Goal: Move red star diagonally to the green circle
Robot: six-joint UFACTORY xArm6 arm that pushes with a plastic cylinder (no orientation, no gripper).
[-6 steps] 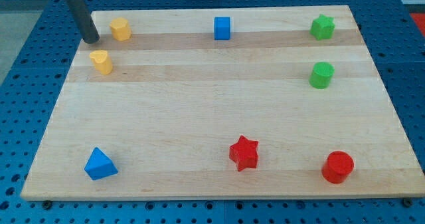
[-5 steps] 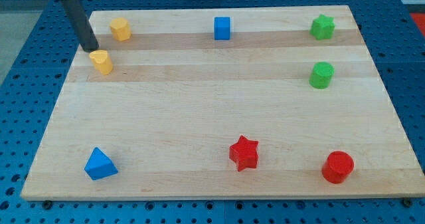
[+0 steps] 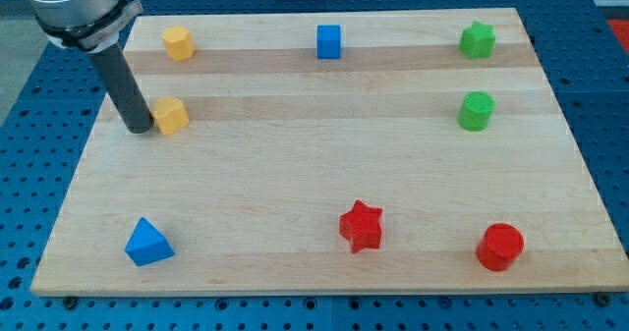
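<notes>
Camera view: red star (image 3: 361,225) lies well apart from my tip (image 3: 141,130), toward bottom right.

My tip (image 3: 141,130) rests low at the view's left, the dark rod rising, seemingly tilted, toward the top-left.

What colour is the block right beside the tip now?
Yellow, just to the right of my tip, in the camera view.
</notes>
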